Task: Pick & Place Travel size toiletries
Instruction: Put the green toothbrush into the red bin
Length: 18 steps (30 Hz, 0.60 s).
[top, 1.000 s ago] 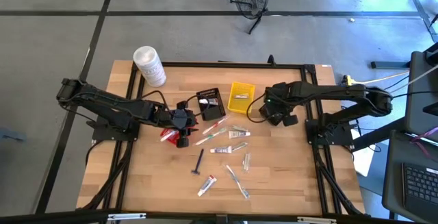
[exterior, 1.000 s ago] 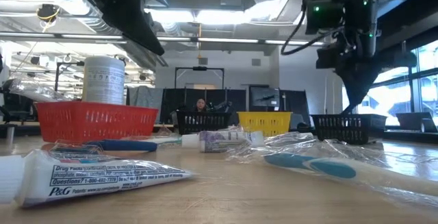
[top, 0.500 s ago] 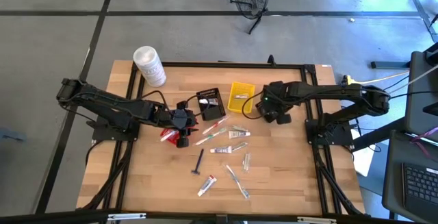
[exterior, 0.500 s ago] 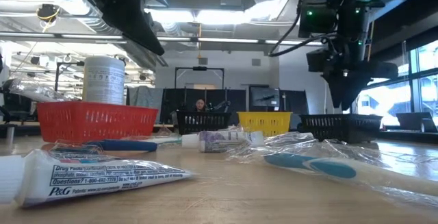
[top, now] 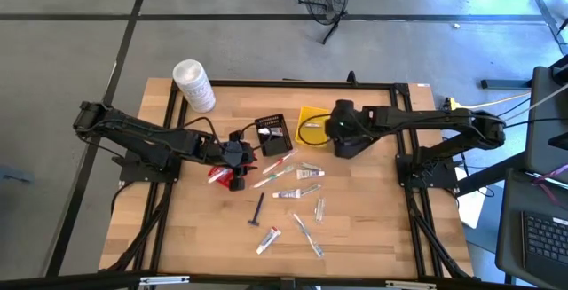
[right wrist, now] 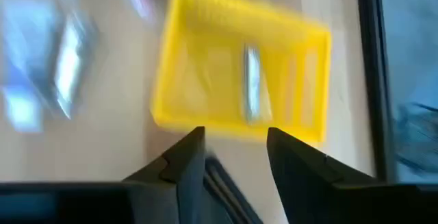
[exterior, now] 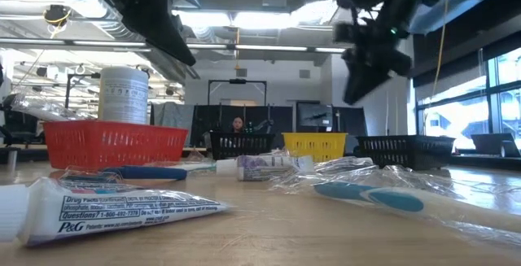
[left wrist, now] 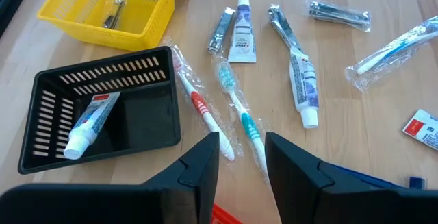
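Travel size toiletries lie loose on the wooden table: wrapped toothbrushes [top: 273,162], small tubes [top: 295,192], a blue razor [top: 258,210]. My left gripper [left wrist: 238,157] hangs open over the toothbrushes [left wrist: 241,118], next to the red basket [top: 215,174], with nothing between its fingers. The black basket [left wrist: 102,118] holds one white tube [left wrist: 87,122]. My right gripper [right wrist: 233,152] stands open at the near right side of the yellow basket [top: 311,123], above the table. A silvery item [right wrist: 252,90] lies on that basket's floor.
A large white tub [top: 193,84] stands at the table's far left corner. More tubes and sticks [top: 306,232] lie toward the near edge. In the low view a tube [exterior: 122,209] and a wrapped toothbrush [exterior: 383,194] lie close in front.
My right gripper has swung toward the table's left edge, from beside the right-hand frame rail to the yellow basket, and has risen a little. My left gripper and the toiletries have stayed where they were.
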Motion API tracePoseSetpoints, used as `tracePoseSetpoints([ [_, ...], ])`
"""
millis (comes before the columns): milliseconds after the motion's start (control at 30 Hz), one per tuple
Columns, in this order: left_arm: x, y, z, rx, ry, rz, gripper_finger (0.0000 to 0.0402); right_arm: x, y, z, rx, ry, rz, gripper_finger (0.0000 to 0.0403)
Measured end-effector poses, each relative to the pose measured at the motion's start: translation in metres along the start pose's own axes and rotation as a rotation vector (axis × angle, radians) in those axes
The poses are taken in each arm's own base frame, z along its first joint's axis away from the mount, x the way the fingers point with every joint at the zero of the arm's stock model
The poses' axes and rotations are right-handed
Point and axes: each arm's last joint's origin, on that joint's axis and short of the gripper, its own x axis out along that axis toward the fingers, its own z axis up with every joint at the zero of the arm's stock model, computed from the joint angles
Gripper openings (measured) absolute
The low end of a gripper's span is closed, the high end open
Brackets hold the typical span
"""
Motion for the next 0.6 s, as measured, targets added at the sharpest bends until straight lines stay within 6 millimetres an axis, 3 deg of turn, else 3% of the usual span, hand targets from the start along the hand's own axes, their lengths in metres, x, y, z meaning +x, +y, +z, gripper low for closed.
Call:
tracePoseSetpoints([
  [200, 0.001, -0.002, 0.008, -0.036, -0.082, -0.013, 0.0114, -0.002, 0.008, 0.017, 0.117, -0.201, 0.219, 0.0131],
  [400, 0.017, -0.008, 0.02, -0.065, -0.186, -0.036, 0.0114, -0.002, 0.024, 0.021, 0.045, -0.221, 0.314, 0.0096],
  [600, 0.043, -0.013, 0.014, -0.039, -0.128, -0.02, 0.0114, 0.005, 0.038, 0.026, -0.018, -0.226, 0.336, 0.0084],
])
